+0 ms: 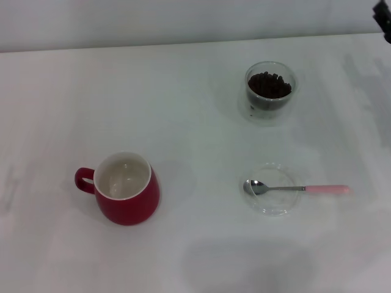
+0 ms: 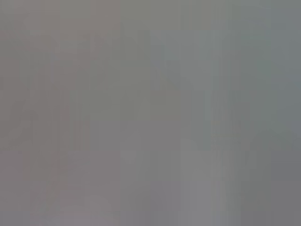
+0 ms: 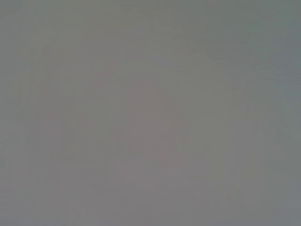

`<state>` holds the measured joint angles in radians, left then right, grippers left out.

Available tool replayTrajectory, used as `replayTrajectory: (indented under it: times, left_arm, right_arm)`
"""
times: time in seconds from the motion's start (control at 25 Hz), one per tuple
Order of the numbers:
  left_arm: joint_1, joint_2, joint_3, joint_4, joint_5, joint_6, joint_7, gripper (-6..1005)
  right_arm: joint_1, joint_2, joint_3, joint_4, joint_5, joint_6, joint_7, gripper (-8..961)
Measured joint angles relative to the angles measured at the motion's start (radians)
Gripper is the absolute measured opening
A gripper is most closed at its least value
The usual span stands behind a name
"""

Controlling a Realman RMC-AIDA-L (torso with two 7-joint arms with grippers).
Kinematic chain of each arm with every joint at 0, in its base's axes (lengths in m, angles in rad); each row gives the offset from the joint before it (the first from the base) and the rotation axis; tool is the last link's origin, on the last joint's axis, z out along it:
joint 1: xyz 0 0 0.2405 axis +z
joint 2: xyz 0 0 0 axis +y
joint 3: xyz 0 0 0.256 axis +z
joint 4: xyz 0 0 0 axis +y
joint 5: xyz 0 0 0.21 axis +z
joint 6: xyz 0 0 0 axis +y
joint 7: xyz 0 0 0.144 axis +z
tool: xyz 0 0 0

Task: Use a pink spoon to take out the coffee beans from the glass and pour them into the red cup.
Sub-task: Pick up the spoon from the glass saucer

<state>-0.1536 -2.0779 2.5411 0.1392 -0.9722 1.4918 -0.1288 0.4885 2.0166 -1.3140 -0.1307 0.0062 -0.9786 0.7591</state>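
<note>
In the head view the red cup (image 1: 127, 189) stands upright at the front left, its white inside empty and its handle pointing left. The glass (image 1: 270, 91) stands at the back right with coffee beans (image 1: 269, 85) in it. The pink spoon (image 1: 297, 188) lies at the front right, its silver bowl resting in a flat clear saucer (image 1: 272, 189) and its pink handle pointing right. A dark part of my right gripper (image 1: 383, 18) shows at the top right corner, far from the spoon. My left gripper is out of view. Both wrist views show only plain grey.
Everything stands on a white table (image 1: 195, 134); its far edge meets a pale wall along the top of the head view. The cup and the saucer are about a cup's width and a half apart.
</note>
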Motion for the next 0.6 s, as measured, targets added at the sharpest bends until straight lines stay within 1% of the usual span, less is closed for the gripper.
replayTrajectory:
  times: [0.2,0.32,0.44,0.6]
  left_arm:
    - [-0.057,0.003,-0.001,-0.039,-0.161,0.021,-0.031,730]
    - [-0.078,0.004,-0.001,-0.048,-0.254,-0.008,-0.104,731]
    - [-0.089,-0.001,-0.001,-0.053,-0.3,-0.061,-0.12,730]
    - [-0.097,-0.002,-0.001,-0.05,-0.333,-0.11,-0.14,728]
  right_arm:
    - [-0.093,-0.002,-0.005,0.002,-0.004,-0.037,0.195,841]
    - [-0.128,-0.003,-0.02,0.03,-0.009,-0.046,0.238,841]
    - [-0.154,-0.004,-0.093,0.077,-0.016,-0.09,0.325,841]
    - [-0.192,-0.004,-0.178,0.146,-0.022,-0.195,0.5,841]
